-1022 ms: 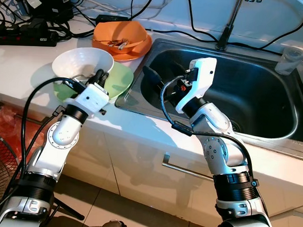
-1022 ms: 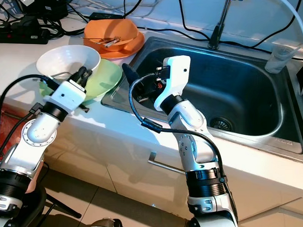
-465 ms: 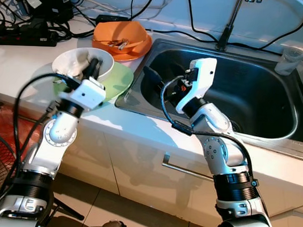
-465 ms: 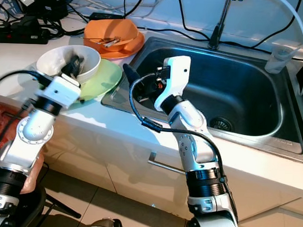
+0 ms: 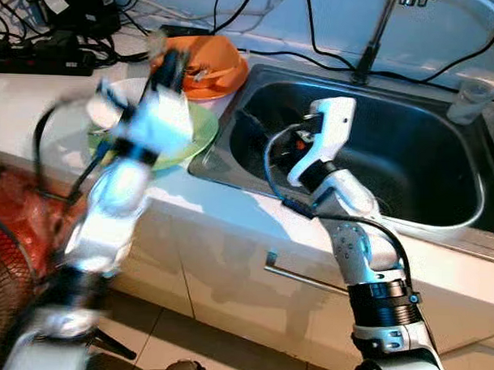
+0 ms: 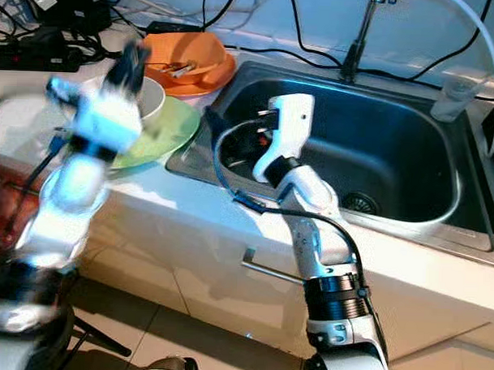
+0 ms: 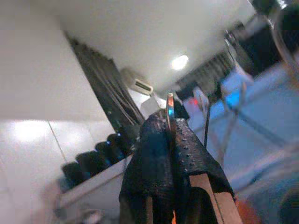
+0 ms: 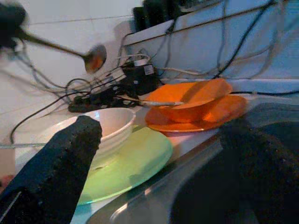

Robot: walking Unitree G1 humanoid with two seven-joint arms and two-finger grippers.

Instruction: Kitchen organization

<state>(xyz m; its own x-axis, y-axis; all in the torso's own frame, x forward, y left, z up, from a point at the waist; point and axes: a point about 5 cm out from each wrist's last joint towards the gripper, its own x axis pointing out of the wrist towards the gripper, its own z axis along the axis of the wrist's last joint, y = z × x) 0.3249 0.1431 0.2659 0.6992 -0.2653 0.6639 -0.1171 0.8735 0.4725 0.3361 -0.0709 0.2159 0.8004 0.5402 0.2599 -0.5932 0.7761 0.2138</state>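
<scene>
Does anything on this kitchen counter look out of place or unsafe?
Yes. A black power strip and a tangle of cables lie on the white counter near the sink, which seems risky around water. The dishes look whole, and no spill shows.

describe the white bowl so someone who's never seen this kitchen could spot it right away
Find the steel sink; on the white counter to its left sits a stack of dishes. The white bowl rests on the light green plate, nearer the counter's front edge than the orange dishes. It is the one white, deep dish there.
</scene>
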